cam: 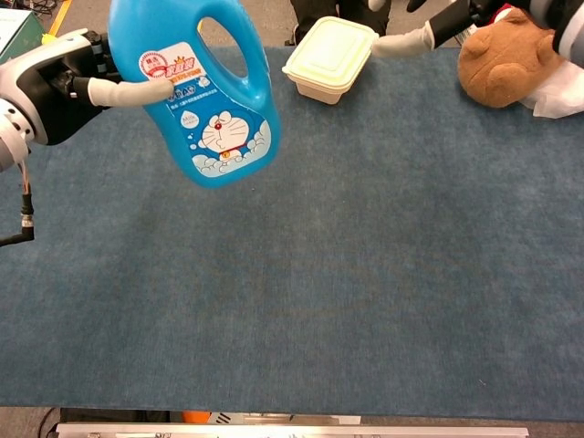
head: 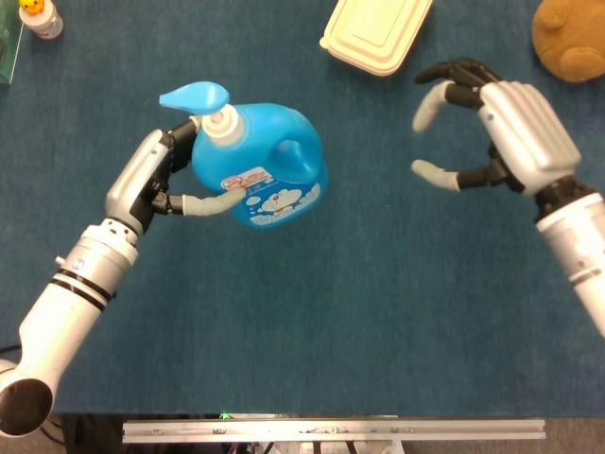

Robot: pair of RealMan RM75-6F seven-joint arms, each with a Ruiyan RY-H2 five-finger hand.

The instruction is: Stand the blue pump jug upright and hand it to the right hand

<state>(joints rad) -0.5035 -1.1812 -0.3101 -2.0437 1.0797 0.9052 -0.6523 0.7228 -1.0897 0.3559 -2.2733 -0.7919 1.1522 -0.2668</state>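
The blue pump jug (head: pixel 267 175) (cam: pixel 214 100) with a white collar and blue pump head hangs upright above the table, slightly tilted. My left hand (head: pixel 161 180) (cam: pixel 64 87) grips it from the left, one pale finger across its cartoon label. My right hand (head: pixel 487 128) hovers to the right of the jug at about the same height, fingers spread and curved toward it, holding nothing. A clear gap separates it from the jug. In the chest view a long pale finger and dark parts of that hand show at the top edge.
A cream lidded food box (head: pixel 376 33) (cam: pixel 330 57) sits at the back centre. A brown plush bear (head: pixel 569 36) (cam: pixel 511 59) lies at the back right. A small yellow-capped bottle (head: pixel 38 17) stands at the far left back. Blue cloth (cam: pixel 365 292) covers the table.
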